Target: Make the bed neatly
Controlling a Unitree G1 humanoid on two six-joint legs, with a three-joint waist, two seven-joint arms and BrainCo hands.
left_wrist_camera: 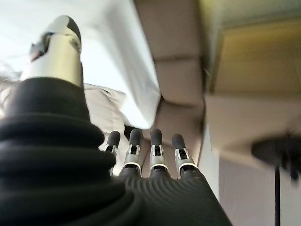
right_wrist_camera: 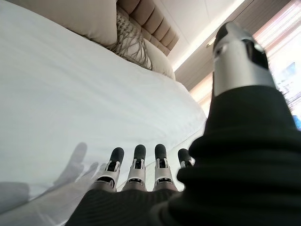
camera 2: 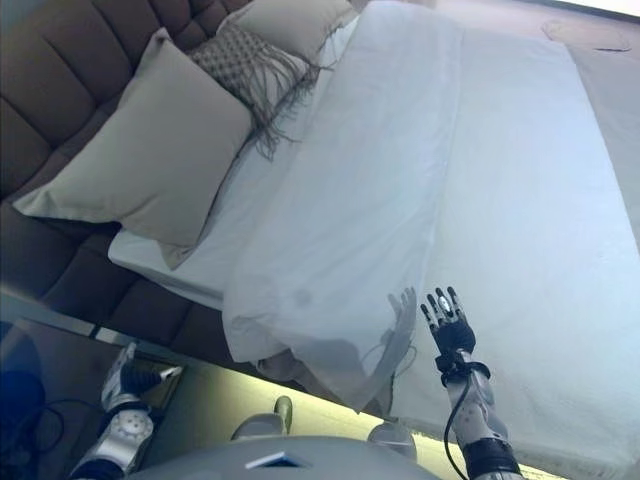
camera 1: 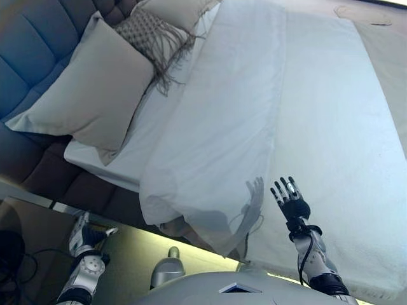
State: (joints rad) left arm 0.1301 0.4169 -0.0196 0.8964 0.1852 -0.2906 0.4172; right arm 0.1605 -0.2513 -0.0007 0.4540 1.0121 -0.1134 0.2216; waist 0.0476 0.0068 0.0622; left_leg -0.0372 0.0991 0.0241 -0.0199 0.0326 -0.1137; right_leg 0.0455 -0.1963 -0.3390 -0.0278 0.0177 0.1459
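The far end of the white duvet [camera 1: 267,121] is mostly in view near the top edge in both eye views, but the furthest pillow [camera 1: 181,11] is cut off by it. The fringed cushion [camera 1: 152,35] is half buried between the pillows. A dark, smeared shape [left_wrist_camera: 277,153] in the left wrist view can't be made out at all.
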